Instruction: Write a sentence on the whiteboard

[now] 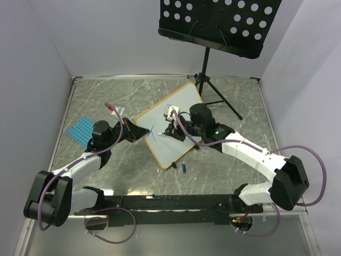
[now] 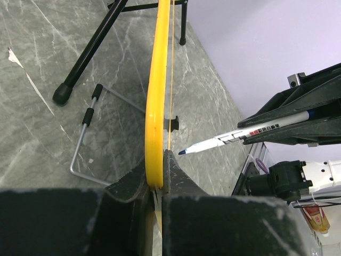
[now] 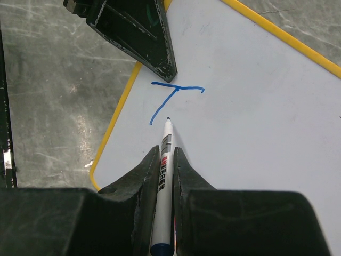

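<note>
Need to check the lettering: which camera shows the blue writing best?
Right wrist: the blue T sits sharp on the whiteboard, marker tip just below. Top external shows only a tiny blue mark; left wrist sees the board edge-on, no writing.

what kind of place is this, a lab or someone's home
Probably a robotics lab test cell, not a home: plain walls box in a marble-look table, and the left gripper clamps a whiteboard while the right gripper holds a marker.

Grey marbled tabletop (image 1: 106,96), pale lavender walls (image 1: 106,37), black perforated music stand (image 1: 210,32) at back
</note>
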Action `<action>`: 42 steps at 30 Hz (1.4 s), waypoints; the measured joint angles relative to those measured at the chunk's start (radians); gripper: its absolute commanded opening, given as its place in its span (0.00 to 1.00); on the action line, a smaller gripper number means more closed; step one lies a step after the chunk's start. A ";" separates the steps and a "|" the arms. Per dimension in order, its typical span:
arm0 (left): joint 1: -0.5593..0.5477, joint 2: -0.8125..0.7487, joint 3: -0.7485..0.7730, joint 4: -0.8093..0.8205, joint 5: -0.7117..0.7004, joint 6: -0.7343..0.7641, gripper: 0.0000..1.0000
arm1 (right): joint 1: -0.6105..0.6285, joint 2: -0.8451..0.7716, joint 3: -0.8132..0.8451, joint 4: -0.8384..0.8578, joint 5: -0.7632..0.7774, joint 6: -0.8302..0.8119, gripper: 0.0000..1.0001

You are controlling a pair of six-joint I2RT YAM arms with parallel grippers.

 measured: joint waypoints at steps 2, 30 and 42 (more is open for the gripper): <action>0.000 0.000 0.000 0.000 0.000 0.000 0.01 | 0.000 0.000 0.000 0.000 0.000 0.000 0.00; 0.000 0.000 0.000 0.000 0.000 0.000 0.01 | 0.012 0.020 0.000 0.006 0.003 0.000 0.00; 0.000 0.000 -0.002 0.001 -0.001 -0.002 0.01 | 0.030 0.039 0.000 0.044 0.049 0.017 0.00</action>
